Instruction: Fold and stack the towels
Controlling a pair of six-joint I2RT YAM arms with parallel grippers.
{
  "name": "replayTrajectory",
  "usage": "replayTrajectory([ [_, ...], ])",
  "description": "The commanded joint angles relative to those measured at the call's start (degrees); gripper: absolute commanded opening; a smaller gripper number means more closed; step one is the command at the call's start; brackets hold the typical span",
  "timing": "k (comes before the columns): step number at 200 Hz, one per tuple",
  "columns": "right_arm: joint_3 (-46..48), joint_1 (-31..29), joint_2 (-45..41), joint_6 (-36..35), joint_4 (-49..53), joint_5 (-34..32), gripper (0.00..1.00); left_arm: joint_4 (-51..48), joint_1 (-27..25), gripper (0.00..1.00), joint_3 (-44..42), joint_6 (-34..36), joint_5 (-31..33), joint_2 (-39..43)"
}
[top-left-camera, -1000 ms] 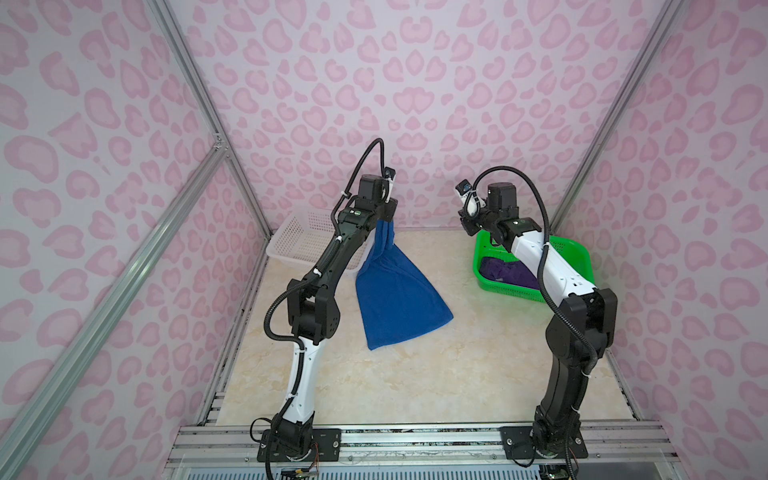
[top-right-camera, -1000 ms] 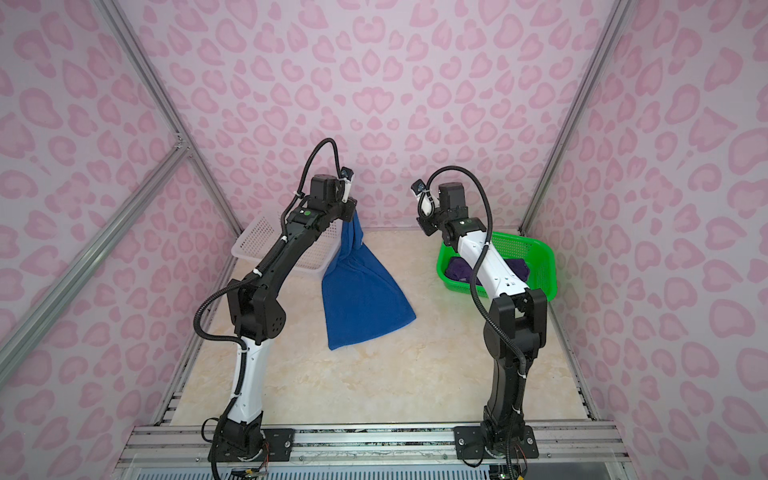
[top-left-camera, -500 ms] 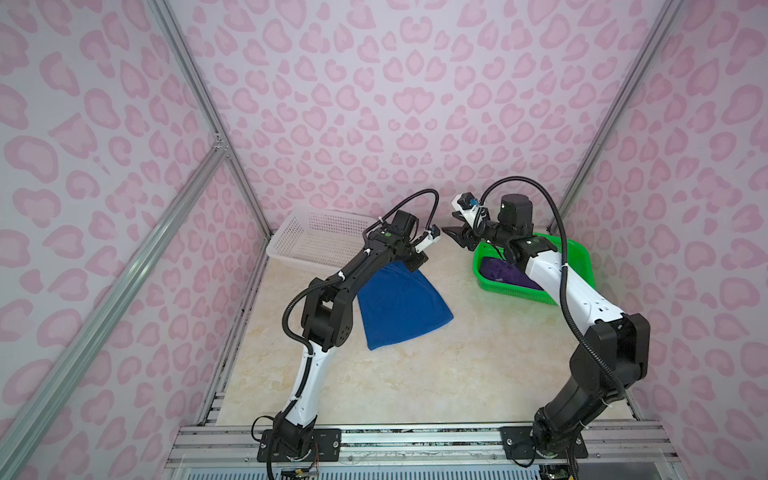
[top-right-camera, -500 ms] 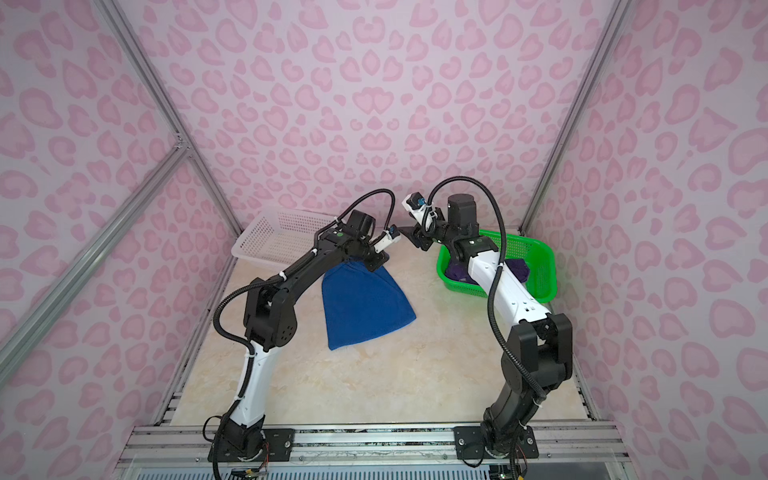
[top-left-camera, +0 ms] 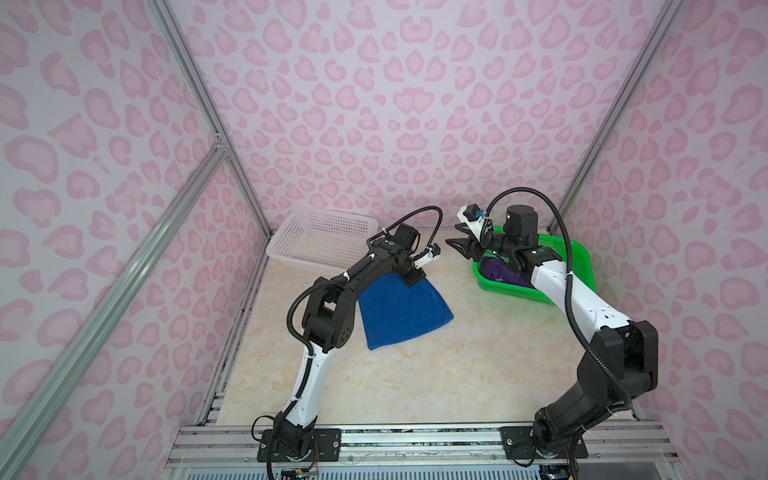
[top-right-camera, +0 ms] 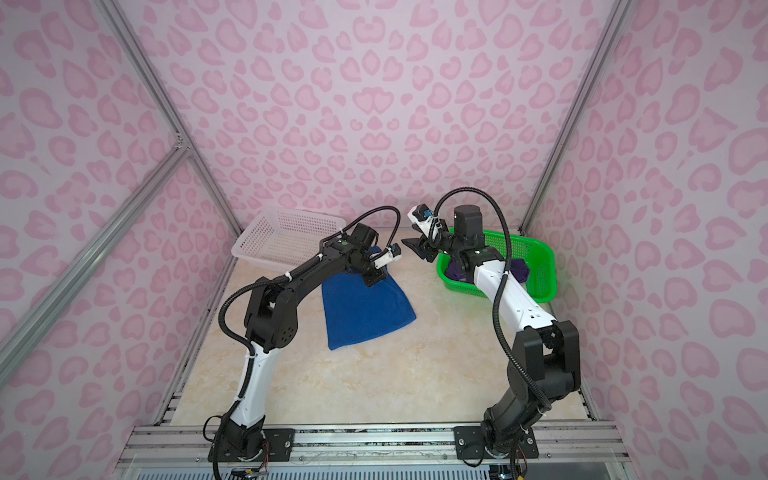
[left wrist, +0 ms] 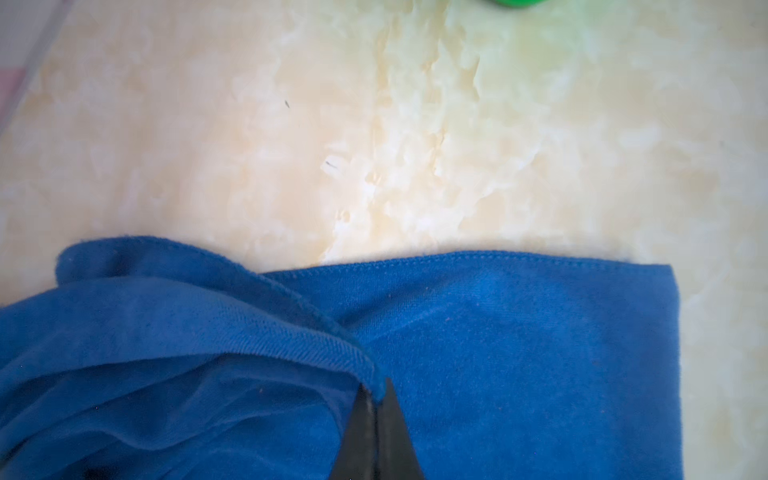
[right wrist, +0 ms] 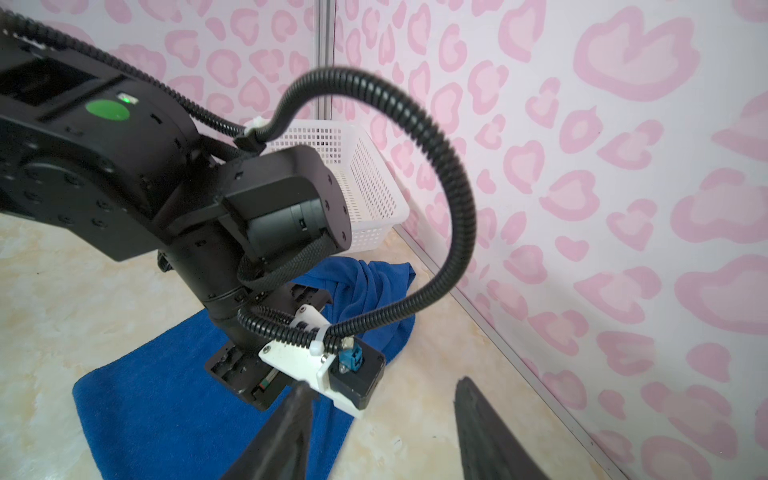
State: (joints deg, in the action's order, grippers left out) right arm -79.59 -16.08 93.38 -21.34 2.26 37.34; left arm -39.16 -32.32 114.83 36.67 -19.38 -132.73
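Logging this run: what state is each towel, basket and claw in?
blue towel: lying on the table, far end bunched, hem pinched by the left claw.
purple towel: crumpled in the green basket.
green basket: upright, holding the purple towel.
white basket: upright, nothing visible inside.
left claw: shut on the blue towel.
right claw: open, holding nothing.

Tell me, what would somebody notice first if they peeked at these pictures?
The bright blue towel spread in the middle of the pale table catches the eye first, with the left gripper shut on its bunched far edge. Next, the right gripper hangs open in the air near it, beside the green basket at the far right, which holds a purple towel.
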Motion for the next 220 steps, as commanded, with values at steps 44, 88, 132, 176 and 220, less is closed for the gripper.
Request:
replayTrajectory([
  [44, 0.46, 0.06, 0.61, 2.38, -2.52, -1.66, 0.56, 2.73, 0.15, 0.03, -2.28, 0.29, 2.55, 35.39],
  [88, 0.23, 0.08, 0.61, 2.54, -2.09, -1.49, 0.56, 4.64, 0.15, 0.03, -3.97, 0.18, 3.59, 36.77],
  [132, 1.37, 0.07, 1.34, 1.52, -3.18, -2.36, 0.56, 11.06, 0.15, 0.03, -9.53, -1.10, 5.67, 42.57],
  [176, 1.77, -0.60, 3.23, 1.40, -3.96, -1.87, 0.57, 15.59, 0.24, 0.03, -15.44, -2.29, 4.66, 48.61],
  [220, 1.57, -1.89, 4.32, 0.19, -2.85, -3.05, 0.58, 16.04, 0.31, 0.03, -17.95, -2.76, 5.40, 51.40],
])
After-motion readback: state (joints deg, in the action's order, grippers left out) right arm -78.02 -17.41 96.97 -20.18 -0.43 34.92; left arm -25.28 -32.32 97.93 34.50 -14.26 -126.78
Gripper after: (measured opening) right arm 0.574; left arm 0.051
